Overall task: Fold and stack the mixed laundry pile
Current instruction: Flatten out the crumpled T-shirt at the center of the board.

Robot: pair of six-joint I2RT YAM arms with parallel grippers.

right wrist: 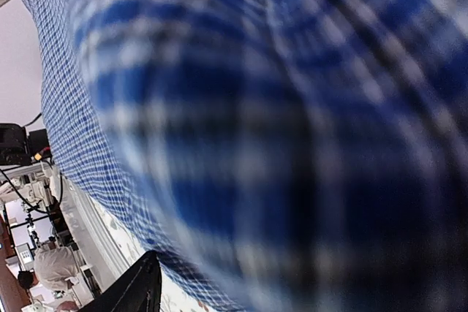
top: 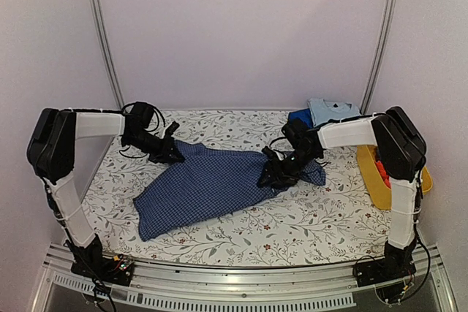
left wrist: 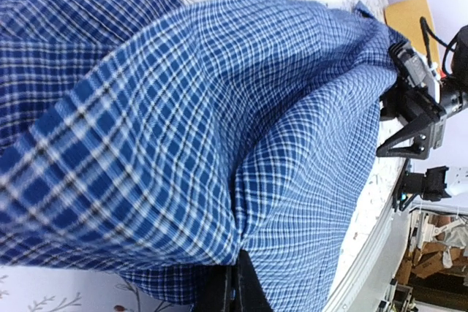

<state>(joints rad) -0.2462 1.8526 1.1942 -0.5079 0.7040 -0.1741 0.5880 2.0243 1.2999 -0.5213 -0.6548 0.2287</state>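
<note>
A blue small-check shirt [top: 212,184] lies spread across the middle of the table, between both grippers. My left gripper [top: 172,154] is shut on its far left edge; in the left wrist view the fingers [left wrist: 248,294] pinch the cloth [left wrist: 219,122]. My right gripper [top: 269,174] is open at the shirt's right part. The cloth [right wrist: 278,129] fills the right wrist view, blurred, and only one finger [right wrist: 135,290] shows. A red-orange piece [top: 382,170] lies in the yellow basket. I see no navy trousers.
A yellow plastic basket [top: 371,189] stands at the table's right edge. A folded light blue garment [top: 333,110] and a darker blue piece [top: 299,116] lie at the back right. The flower-print tablecloth [top: 307,224] covers the table. Metal posts stand at both back corners.
</note>
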